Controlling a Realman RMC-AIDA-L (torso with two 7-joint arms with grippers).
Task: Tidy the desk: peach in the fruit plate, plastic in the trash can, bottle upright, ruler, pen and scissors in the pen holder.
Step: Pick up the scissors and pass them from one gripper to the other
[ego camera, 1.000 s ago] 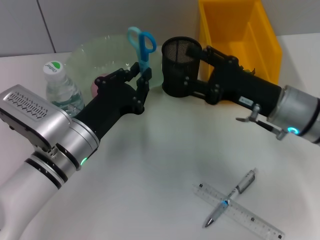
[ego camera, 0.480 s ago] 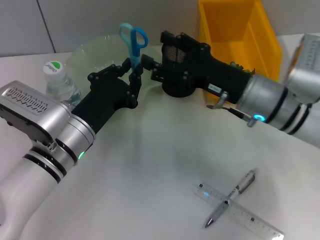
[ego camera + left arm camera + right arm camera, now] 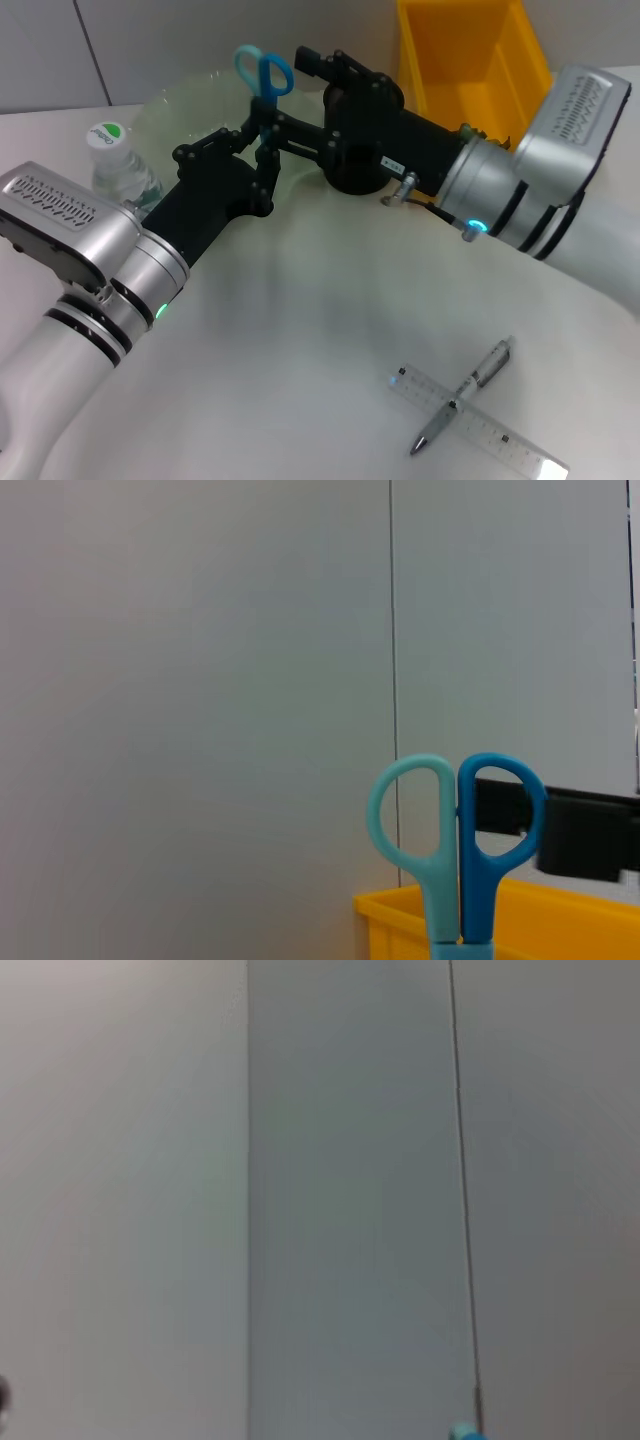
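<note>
Nearest me, the pen (image 3: 462,394) lies crossed over the ruler (image 3: 478,420) on the counter (image 3: 300,340); farther out, my left gripper (image 3: 262,150) has its jaws clamped on the scissors (image 3: 262,85), blades down and handles up (over the fruit plate (image 3: 175,105)); my right gripper (image 3: 290,130) reaches in just beside them, jaws apart, before the pen holder (image 3: 352,140); the bottle (image 3: 118,170) stands upright beside the plate.

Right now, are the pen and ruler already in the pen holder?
No. In the head view the pen lies crossed over the ruler on the table, far from the pen holder.
</note>
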